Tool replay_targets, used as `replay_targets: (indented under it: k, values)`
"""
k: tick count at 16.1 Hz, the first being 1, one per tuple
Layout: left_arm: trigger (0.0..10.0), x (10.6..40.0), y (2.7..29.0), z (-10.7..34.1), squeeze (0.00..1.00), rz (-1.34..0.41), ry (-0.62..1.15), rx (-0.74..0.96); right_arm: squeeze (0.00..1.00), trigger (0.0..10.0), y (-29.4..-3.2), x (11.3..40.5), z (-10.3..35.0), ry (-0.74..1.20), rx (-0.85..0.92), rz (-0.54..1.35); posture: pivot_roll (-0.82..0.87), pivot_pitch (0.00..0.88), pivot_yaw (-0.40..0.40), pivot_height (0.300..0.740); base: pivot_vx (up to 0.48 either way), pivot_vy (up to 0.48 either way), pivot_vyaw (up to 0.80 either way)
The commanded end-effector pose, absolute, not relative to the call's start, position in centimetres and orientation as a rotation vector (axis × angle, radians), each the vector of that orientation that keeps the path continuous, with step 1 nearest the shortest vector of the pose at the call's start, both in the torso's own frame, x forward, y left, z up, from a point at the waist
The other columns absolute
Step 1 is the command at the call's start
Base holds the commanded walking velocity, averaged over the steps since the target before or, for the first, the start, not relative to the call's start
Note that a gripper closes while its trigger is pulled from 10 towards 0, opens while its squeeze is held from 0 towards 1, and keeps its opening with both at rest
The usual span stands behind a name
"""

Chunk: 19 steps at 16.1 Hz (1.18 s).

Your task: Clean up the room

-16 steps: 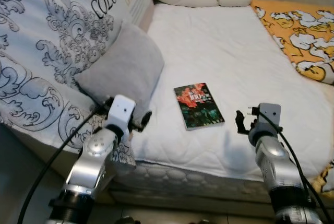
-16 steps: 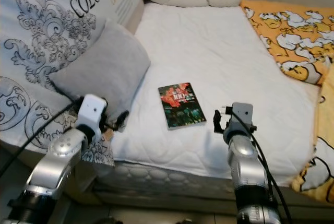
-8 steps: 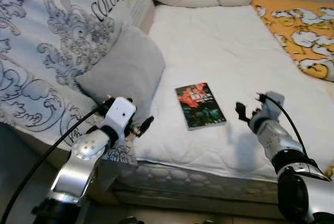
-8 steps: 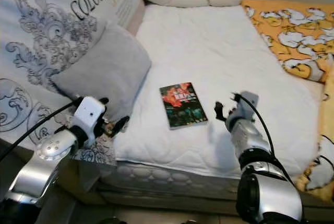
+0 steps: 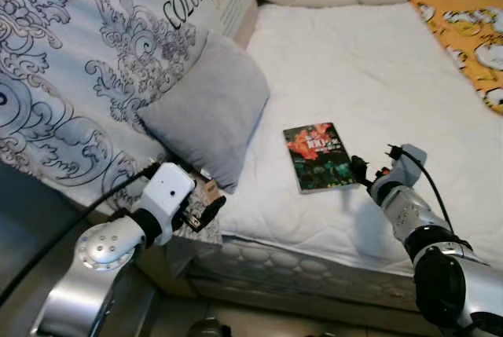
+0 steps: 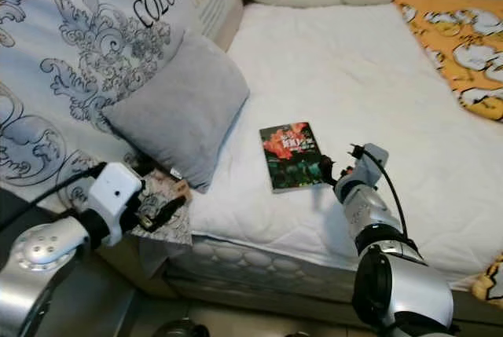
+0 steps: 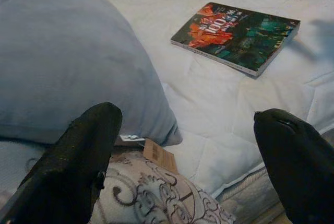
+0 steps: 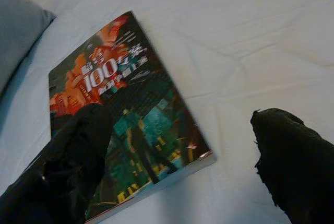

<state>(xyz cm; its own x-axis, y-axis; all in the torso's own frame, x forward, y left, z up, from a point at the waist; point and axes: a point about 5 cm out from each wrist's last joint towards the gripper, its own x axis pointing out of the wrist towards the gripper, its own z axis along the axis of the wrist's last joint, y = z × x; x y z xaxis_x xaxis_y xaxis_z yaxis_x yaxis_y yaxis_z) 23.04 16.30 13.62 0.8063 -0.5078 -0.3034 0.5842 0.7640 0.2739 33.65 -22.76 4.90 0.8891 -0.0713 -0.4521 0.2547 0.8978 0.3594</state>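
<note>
One book (image 5: 318, 156) lies flat on the white bed (image 5: 369, 62), not picked up yet. The right claw (image 5: 360, 172) is spread wide at its near corner. The left claw (image 5: 206, 210), also spread wide, waits by the grey pillow (image 5: 208, 109).

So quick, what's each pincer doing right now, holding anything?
Left pincer: open, empty, by the grey pillow.
Right pincer: open, empty, at the book's corner.

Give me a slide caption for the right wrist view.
Open right hand poised over the near corner of a paperback book lying flat on the white bed.
</note>
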Motion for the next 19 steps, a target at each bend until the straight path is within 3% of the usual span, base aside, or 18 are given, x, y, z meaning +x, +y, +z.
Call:
replay_targets:
  k: [1,6,10,12,15,19]
  values:
    - [10.0,22.4,16.7,14.3,0.0,-0.595,0.224,0.377,0.0,10.0,-22.5,34.3,5.7,0.421,0.431,-0.166,0.27,0.117,0.085,0.74,0.0,0.0,0.0]
    - [10.0,20.5,16.7,15.0,0.0,-0.603,0.265,0.378,0.0,10.0,-23.1,34.4,6.1,0.392,0.349,-0.22,0.3,0.184,0.102,0.74,0.0,0.0,0.0]
    - [10.0,19.1,16.7,15.7,0.0,-0.606,0.29,0.375,0.0,10.0,-22.7,35.1,7.0,0.378,0.347,-0.158,0.32,0.241,0.095,0.74,0.0,0.0,0.0]
    - [10.0,18.8,16.9,15.7,0.0,-0.593,0.302,0.373,0.0,10.0,-22.1,35.4,7.3,0.353,0.384,-0.111,0.33,0.248,0.091,0.74,0.0,0.0,0.0]
    - [10.0,18.1,16.8,15.9,0.0,-0.579,0.316,0.369,0.0,10.0,-19.1,35.4,6.5,0.406,0.414,0.062,0.33,0.244,0.07,0.74,0.0,0.0,0.0]
    - [10.0,18.6,16.6,15.9,0.0,-0.586,0.308,0.351,0.0,10.0,-17.9,34.7,5.3,0.467,0.436,0.099,0.3,0.214,0.064,0.74,0.0,0.0,0.0]
